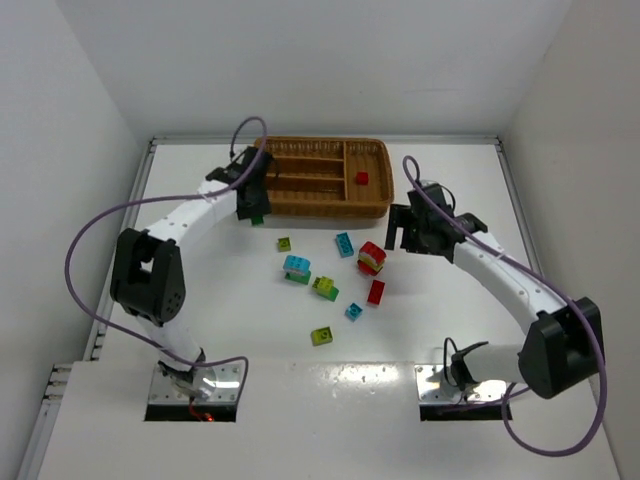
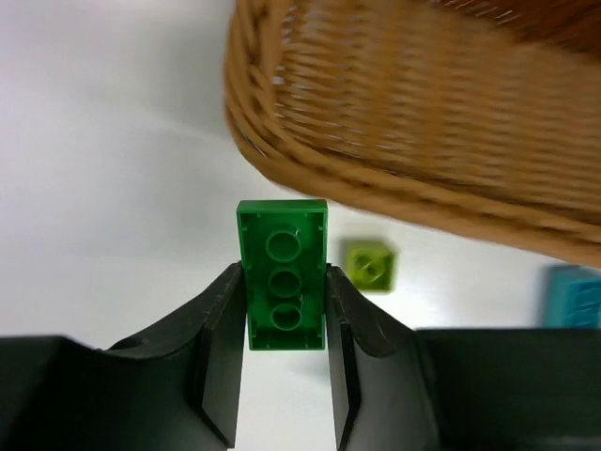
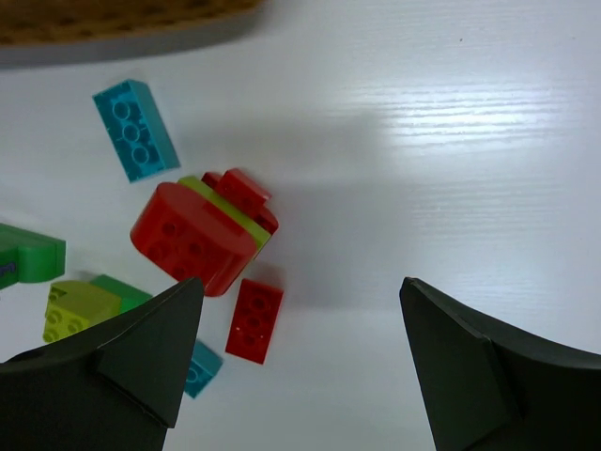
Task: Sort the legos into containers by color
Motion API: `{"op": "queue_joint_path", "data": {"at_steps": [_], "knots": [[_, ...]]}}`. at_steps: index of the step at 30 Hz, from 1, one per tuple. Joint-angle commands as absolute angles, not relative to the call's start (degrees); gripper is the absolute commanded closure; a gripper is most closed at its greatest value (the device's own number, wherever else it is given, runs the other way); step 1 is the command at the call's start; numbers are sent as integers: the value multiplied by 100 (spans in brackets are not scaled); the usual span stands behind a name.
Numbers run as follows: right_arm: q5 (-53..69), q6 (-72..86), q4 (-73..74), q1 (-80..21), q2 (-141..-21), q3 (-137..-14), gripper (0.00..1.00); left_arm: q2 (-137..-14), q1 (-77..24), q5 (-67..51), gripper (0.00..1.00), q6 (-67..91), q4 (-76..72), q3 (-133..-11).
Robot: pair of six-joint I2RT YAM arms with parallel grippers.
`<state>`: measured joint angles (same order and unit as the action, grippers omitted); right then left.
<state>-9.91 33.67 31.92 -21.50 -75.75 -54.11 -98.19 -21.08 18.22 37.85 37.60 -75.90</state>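
Left wrist view gives you the clearest read: the left gripper (image 2: pixel 285 301) has its jaws closed onto the long sides of a green brick (image 2: pixel 283 288), which stands lengthwise between the fingers with a row of three rings facing the camera. Just beyond it curves the outer wall of the wicker tray (image 2: pixel 423 122). A small yellow-green brick (image 2: pixel 369 265) lies on the table past the held one, and a cyan brick (image 2: pixel 575 296) shows blurred at the picture's right edge.

From above you see this gripper (image 1: pixel 256 212) just off the tray's near left corner, over the white table (image 1: pixel 480 200). The tray (image 1: pixel 320 208) sits at the far edge of the table, near the middle, and one red brick (image 1: pixel 361 178) lies in its crosswise right-hand section.

Your right gripper (image 1: pixel 400 228) hangs just off the tray's near right corner with its jaws spread wide (image 3: pixel 300 287) and nothing between them. Below it, toward its left finger, lie a red and yellow-green clump (image 3: pixel 202 230), a loose red brick (image 3: pixel 254 319) and a long cyan brick (image 3: pixel 136 129).

The other legos are scattered mid-table, nearer you than the tray: a cyan-on-green clump (image 1: pixel 297 268), a yellow-green and green clump (image 1: pixel 325 288), a small cyan brick (image 1: pixel 353 311) and, nearest the arm bases, a lone yellow-green brick (image 1: pixel 321 336)
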Motion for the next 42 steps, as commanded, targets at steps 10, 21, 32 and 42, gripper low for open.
{"op": "queue_joint_path", "data": {"at_steps": [10,21,32,42], "knots": [[-1204,3700,3665,-2215,-7040,-5449,14,-11268,-1661,738,88,3568,3762,-10048],[-1257,3762,3718,-2215,-7198,-5581,14,-12040,-1608,457,88,3507,3419,-11265],[-1485,3920,4007,-2215,-7251,-5748,14,-13666,-1336,-272,86,3770,1665,-12806],[-1600,3973,4315,-2215,-7409,-5959,14,-14344,-1336,-203,83,4385,571,-13228]]}}
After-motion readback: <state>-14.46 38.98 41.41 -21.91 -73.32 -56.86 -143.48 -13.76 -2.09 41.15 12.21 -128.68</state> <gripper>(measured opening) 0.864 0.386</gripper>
